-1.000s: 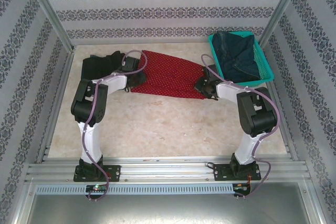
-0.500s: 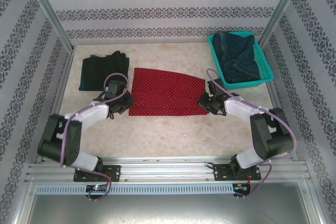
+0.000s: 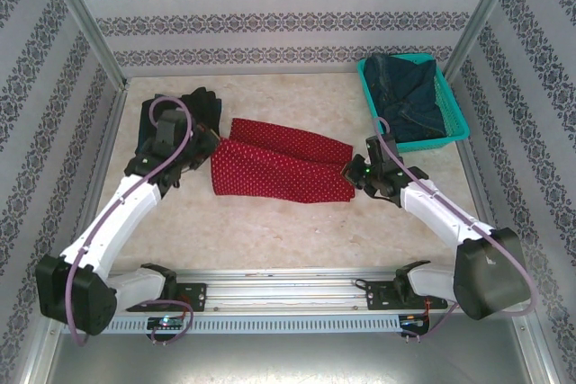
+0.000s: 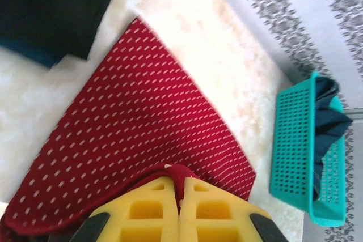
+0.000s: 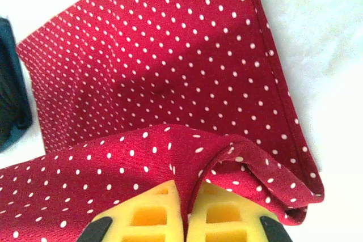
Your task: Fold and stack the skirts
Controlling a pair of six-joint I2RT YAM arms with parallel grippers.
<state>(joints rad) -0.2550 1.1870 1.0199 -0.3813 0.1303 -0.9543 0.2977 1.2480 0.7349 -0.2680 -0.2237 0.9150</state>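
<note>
Two sets of yellow, grid-moulded foam pads (image 4: 147, 213) are clamped together: left gripper (image 4: 178, 199) and right gripper (image 5: 184, 205) each pinch a fold of the soft red white-dotted skirt (image 3: 279, 168), mid-frame. A dark folded skirt (image 4: 45, 9) lies upper left; a denim skirt (image 3: 405, 96) fills the perforated teal basket (image 3: 427, 143), upper right.

1. A teal mesh basket (image 3: 428, 142) stood at the far right corner of the surface (image 3: 297, 231).
2. The surface was pale and marbled.
3. Patterned walls (image 3: 270, 6) enclosed it on three sides.
4. A metal rail (image 3: 288, 287) ran along the near edge.
</note>
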